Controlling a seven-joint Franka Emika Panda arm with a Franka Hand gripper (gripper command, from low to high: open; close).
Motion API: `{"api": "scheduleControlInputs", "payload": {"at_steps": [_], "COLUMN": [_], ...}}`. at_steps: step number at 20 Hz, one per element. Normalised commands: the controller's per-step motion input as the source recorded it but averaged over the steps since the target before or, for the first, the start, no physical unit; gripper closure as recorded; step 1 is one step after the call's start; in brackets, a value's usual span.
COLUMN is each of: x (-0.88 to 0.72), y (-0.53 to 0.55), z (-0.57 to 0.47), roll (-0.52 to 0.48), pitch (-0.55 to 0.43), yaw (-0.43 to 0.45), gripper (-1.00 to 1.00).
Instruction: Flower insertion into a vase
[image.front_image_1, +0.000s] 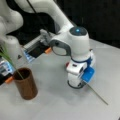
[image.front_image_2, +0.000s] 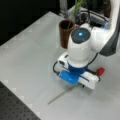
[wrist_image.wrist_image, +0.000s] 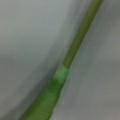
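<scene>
Matt vase (image.front_image_1: 25, 86) — glossy arm (image.front_image_1: 75, 42)

surface: pale grey (image.front_image_1: 50, 100), matte, fills most of both front views (image.front_image_2: 27, 62)
backdrop: black behind the surface in both front views
perforated board: dark, dotted grid (image.front_image_2: 15, 110), a front view's bottom left corner, beside the surface edge
orange clip: small, a front view's left edge (image.front_image_1: 9, 80)
cables: dark tangle (image.front_image_2: 86, 15), a front view's top
</scene>
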Motion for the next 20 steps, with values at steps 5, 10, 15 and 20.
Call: {"api": "scheduleControlInputs", "payload": {"at_steps": [5, 10, 15, 20], "x": [0.08, 0.08, 0.07, 0.06], "y": [0.09, 0.15, 0.17, 0.2], "z": [-0.18, -0.19, -0.14, -0.11], "roll": [-0.259, -0.272, -0.292, -0.368], "pitch": [-0.112, -0.131, -0.107, -0.14], "yaw": [0.014, -0.001, 0.006, -0.056], "gripper": [-1.0, -1.0, -1.0, 1.0]}}
